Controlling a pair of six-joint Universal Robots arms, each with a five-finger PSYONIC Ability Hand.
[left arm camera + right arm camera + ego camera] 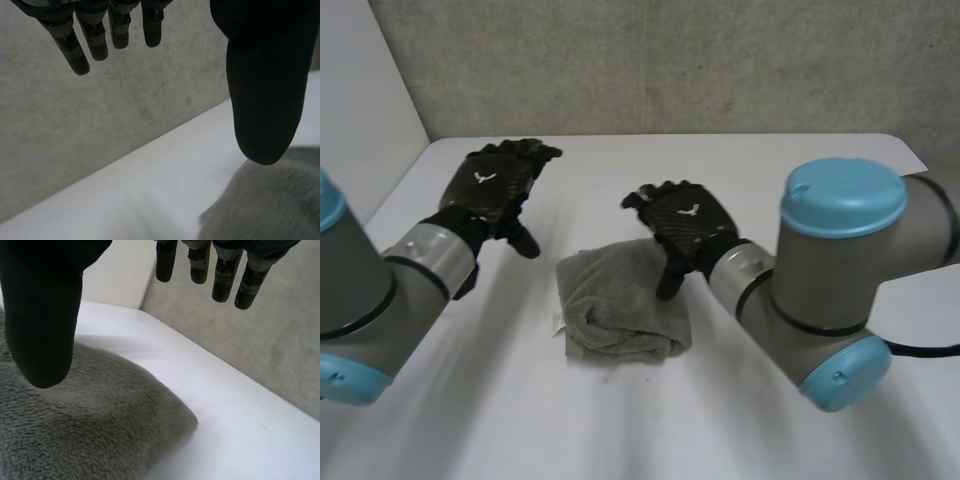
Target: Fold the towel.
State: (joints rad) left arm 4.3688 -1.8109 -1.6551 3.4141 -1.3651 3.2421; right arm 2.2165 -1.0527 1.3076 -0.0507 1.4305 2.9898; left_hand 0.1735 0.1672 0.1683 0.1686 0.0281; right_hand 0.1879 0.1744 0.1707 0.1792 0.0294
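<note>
A grey towel [620,300] lies folded into a small thick bundle in the middle of the white table [740,170]. My right hand [685,225] hovers over the towel's far right corner, fingers straight and open, thumb pointing down at the cloth without gripping it. In the right wrist view the towel [90,425] lies under the thumb [42,315], and the fingers [225,275] hang clear of it. My left hand [500,185] is open above the table, left of the towel and apart from it. Its wrist view shows its thumb [265,85] above a towel edge [270,205].
A grey wall [650,60] runs along the table's far edge, and a white panel [360,100] stands at the far left. Bare tabletop lies in front of the towel and on both sides.
</note>
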